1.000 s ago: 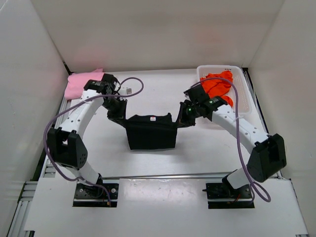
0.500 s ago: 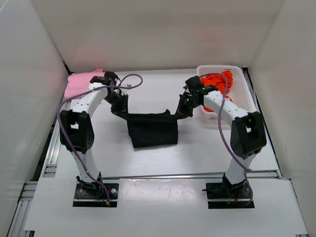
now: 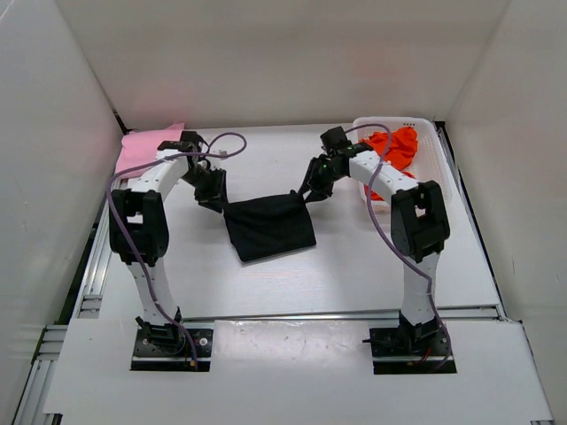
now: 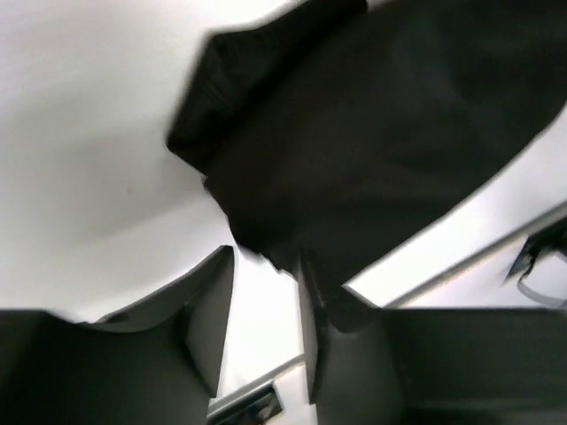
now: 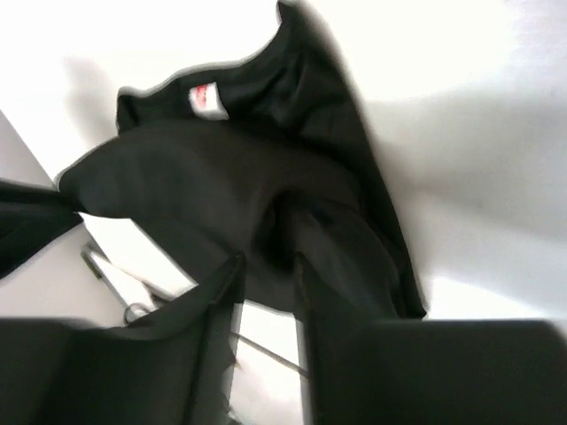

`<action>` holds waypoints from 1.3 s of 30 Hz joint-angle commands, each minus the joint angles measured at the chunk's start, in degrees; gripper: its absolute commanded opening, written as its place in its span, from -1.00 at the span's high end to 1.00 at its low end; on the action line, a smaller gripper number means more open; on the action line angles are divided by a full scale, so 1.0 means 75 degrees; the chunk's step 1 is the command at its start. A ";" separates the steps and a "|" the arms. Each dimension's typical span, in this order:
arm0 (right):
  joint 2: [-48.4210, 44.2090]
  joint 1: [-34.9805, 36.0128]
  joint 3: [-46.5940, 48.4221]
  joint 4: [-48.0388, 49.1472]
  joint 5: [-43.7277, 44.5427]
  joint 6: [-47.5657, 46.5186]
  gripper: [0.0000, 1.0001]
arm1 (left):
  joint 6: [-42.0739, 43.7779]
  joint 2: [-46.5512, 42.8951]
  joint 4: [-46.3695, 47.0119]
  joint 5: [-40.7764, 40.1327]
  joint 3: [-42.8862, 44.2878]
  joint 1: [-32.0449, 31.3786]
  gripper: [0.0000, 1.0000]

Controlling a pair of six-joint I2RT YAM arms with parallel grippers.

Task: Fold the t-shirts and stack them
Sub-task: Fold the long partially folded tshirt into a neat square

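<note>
Both tools stand parted, grasping nothing: the left tool [image 3: 218, 200] at the far left corner and the right tool [image 3: 306, 193] at the far right corner of the folded black cloth t-shirt [image 3: 268, 227], which lies skewed at the middle of the bench [image 3: 372, 266]. Lift each tool straight up so the fold does not drag. Both wrist views are blurred, so you cannot tell whether a hem clings to the right tool's tips. The arm partly hides the bright orange cloth t-shirt [image 3: 390, 146] in the white plastic mesh basket [image 3: 438, 150] at the far right corner.
</note>
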 commanded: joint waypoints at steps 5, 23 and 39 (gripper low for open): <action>-0.0029 -0.0054 0.0772 0.1099 0.1282 -0.0342 -0.04 | 0.0039 0.0587 0.0615 -0.0427 0.0626 0.0393 -0.22; -0.0874 0.1048 -0.0950 0.0362 0.1086 -0.1351 1.00 | 0.0039 -0.0669 0.1177 -0.1084 -0.0732 -0.1142 0.37; 0.0461 0.1118 -0.0506 0.1356 0.1343 -0.0532 1.00 | 0.0039 0.0705 0.1834 -0.2373 -0.0415 -0.1142 0.29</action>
